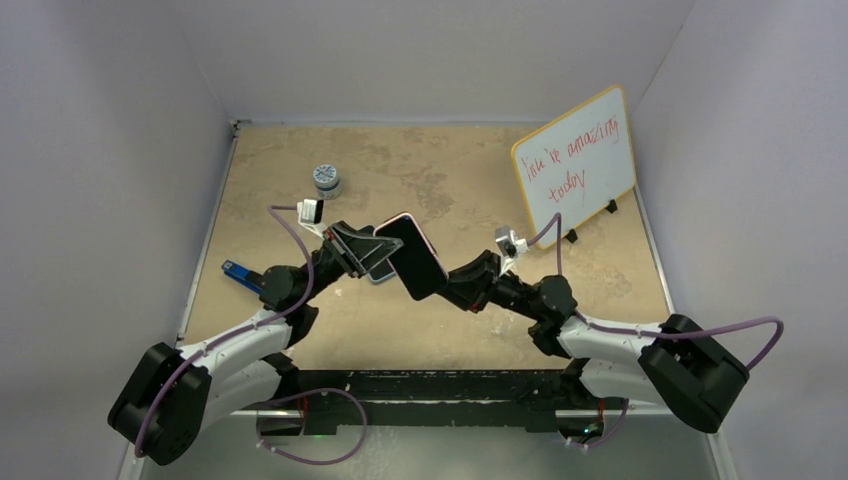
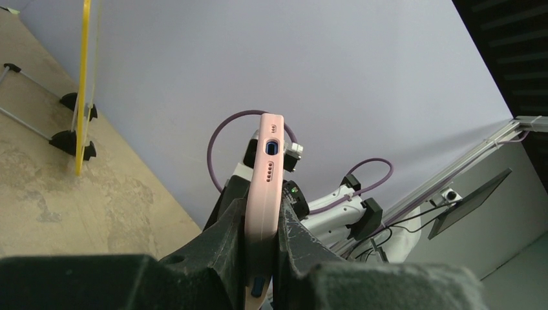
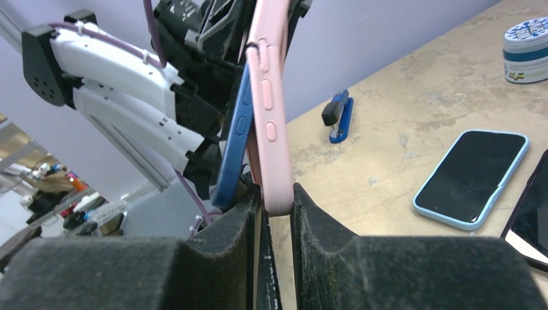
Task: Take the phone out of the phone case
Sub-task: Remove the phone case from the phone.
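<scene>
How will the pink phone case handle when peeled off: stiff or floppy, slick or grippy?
Probably flexible: the pink phone case bows slightly, and one long edge stands off the blue phone. Likely grippy, not slick: its skin looks matte, and it is clamped edge-on in the left gripper. It seems thin and light, so it may spring once free.

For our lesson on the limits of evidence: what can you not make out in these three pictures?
- Top view: jar label, too small to read.
- Right wrist view: dark phone, cut off by the right edge.
- Left wrist view: pink case seen edge-on; its lower end hidden between the left gripper's fingers.
- Top view: the table beneath the held phone, covered by it.
</scene>
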Robot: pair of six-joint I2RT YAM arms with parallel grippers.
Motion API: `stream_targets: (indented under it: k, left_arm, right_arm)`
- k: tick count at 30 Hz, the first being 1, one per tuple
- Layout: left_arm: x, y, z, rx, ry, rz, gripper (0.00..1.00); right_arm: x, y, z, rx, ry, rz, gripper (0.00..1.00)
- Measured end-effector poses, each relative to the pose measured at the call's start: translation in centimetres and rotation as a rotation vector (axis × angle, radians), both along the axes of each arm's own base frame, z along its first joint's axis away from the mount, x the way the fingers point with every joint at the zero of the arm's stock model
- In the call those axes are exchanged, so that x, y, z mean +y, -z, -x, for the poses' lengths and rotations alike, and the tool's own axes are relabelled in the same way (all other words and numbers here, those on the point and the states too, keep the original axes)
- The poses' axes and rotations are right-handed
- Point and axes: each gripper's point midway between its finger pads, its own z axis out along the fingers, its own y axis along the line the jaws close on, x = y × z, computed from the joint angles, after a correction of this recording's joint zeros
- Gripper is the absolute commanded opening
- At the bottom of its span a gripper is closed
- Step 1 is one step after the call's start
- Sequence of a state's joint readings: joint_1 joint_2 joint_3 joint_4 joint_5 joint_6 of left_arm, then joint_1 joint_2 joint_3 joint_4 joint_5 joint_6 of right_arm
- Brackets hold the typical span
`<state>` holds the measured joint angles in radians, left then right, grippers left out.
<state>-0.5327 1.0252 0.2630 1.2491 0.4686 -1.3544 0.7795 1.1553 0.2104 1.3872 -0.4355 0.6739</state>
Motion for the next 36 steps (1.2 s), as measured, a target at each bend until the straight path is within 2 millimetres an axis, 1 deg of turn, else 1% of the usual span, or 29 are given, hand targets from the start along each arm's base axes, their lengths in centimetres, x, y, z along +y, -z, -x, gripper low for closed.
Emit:
stream_targets:
  k: [3,6,9,11,15,17,21,22,23,25,27,30,33,36]
  left_arm:
    - [0.0,-0.1,0.2,-0.01,0.006,-0.002,0.0]
    - [-0.1,0.2,0.1,-0.008,0.001,-0.014,0.0]
    - [-0.5,1.5,0.2,0.022,0.018,-0.057,0.0]
    - [-0.7,2.2,0.1,0.045,0.018,-0.073,0.0]
    - [-0.8,3.7,-0.3,0.073,0.003,-0.1,0.0]
    - [-0.9,4.8,-0.8,0.101,-0.01,-0.121,0.0]
    - [-1.1,6.9,-1.9,0.14,-0.042,-0.178,0.01]
    - [-1.1,7.6,-2.2,0.154,-0.053,-0.199,0.08]
    - [-1.2,8.2,-2.4,0.166,-0.061,-0.224,0.17]
    - [-1.3,9.6,-2.8,0.194,-0.075,-0.279,0.32]
    - [-1.4,10.9,-3.2,0.211,-0.093,-0.342,0.42]
    - [-1.3,14.3,-3.2,0.264,-0.111,-0.473,0.53]
    - [-0.8,17.1,-2.9,0.304,-0.124,-0.59,0.58]
    - [0.1,18.9,-3.4,0.328,-0.165,-0.703,0.63]
  right_arm:
    - [-0.3,-0.3,-0.4,0.019,0.008,-0.024,0.22]
    - [-0.4,-0.4,-0.7,0.041,0.006,-0.038,0.27]
    - [-0.4,-0.8,-1.1,0.042,0.013,-0.055,0.3]
    - [-0.4,-0.6,-1.3,0.051,0.012,-0.049,0.3]
    - [-0.2,0.7,-1.6,0.096,0.003,-0.023,0.26]
    - [0.0,1.6,-1.9,0.133,0.004,-0.006,0.23]
    - [0.2,3.8,-2.5,0.222,0.01,0.032,0.12]
    - [0.2,4.4,-2.6,0.248,0.011,0.043,0.09]
    - [0.2,5.2,-2.6,0.276,0.012,0.055,0.06]
    - [0.2,6.6,-2.6,0.327,0.018,0.076,0.01]
    - [0.0,7.6,-2.5,0.37,0.025,0.09,0.0]
    - [-0.2,9.0,-2.6,0.426,0.043,0.106,0.0]
    - [-0.6,10.8,-2.8,0.502,0.076,0.125,0.0]
    - [-1.0,12.7,-2.9,0.584,0.11,0.146,0.0]
